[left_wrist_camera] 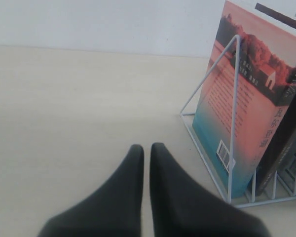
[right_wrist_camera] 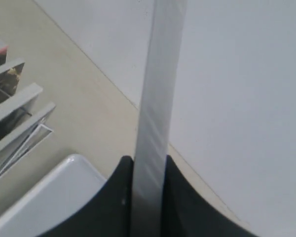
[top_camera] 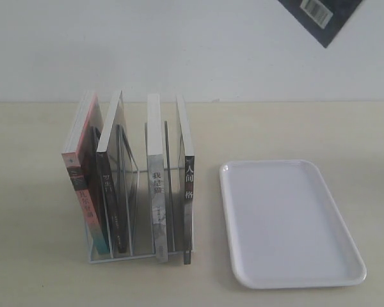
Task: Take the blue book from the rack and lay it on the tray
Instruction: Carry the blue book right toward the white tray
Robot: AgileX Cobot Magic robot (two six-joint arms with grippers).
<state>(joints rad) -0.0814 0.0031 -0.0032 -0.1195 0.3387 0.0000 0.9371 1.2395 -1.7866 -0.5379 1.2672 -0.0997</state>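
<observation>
bench (top_camera: pixel 38 192): carries tray and rack side by side
tray (top_camera: pixel 288 217): flat, just beside the rack — ready to receive
rack (top_camera: pixel 136 254): keeps four other books upright
blue book (top_camera: pixel 323 16): out of the rack; aloft beyond the tray
right tool (right_wrist_camera: pixel 147 160): pinching the blue book's edge — carrying it
left tool (left_wrist_camera: pixel 146 148): pressed together; idle near the rack

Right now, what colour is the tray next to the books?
The tray is plain white. The exterior view shows it best.
</observation>
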